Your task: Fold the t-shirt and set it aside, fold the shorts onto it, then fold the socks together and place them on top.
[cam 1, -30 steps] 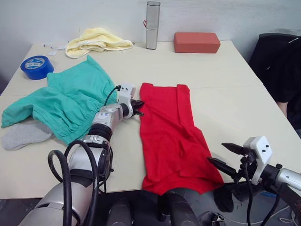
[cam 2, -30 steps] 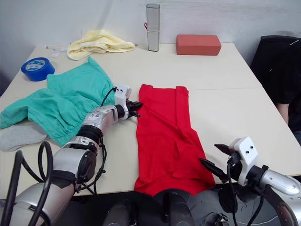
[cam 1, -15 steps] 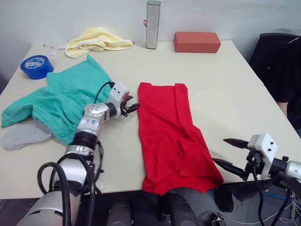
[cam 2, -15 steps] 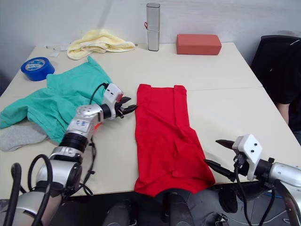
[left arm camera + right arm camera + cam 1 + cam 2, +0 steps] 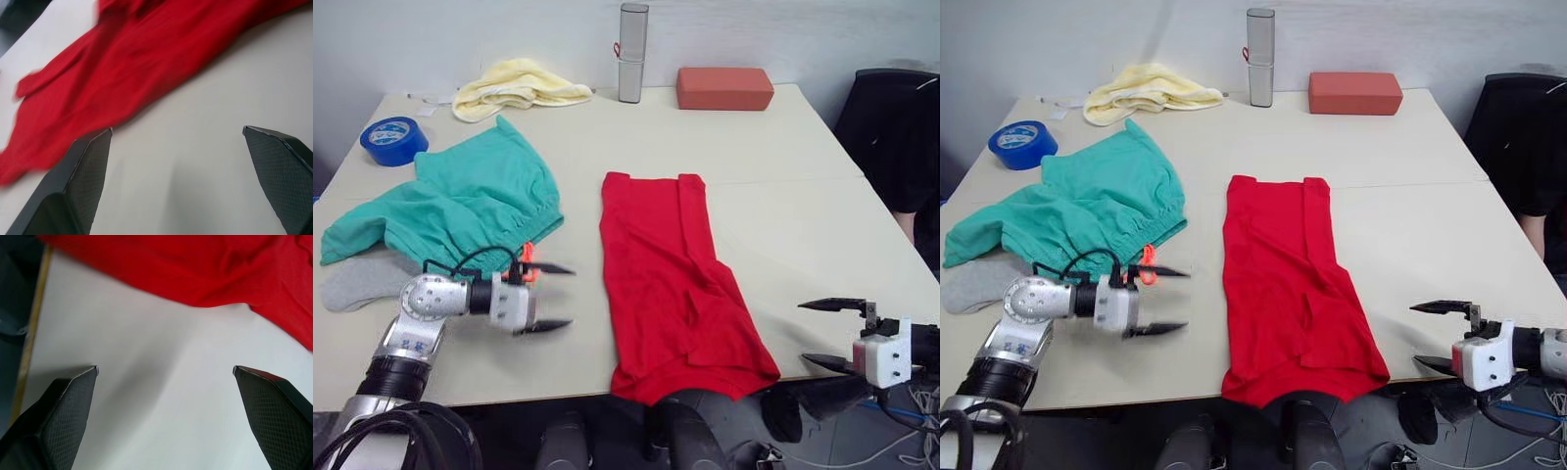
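Both claws hang wide and empty: left claw (image 5: 546, 297) beside the t-shirt (image 5: 671, 284), right claw (image 5: 832, 333) near its hem. Folded lengthwise mid-table (image 5: 783, 166), it looks limp and light; I'd pinch the hem corners.

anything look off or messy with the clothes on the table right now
Yes: the t-shirt is folded into a long strip, but its near end hangs over the table edge, rumpled. The shorts lie crumpled and unfolded, partly covering a grey sock. Both grippers are open and empty.
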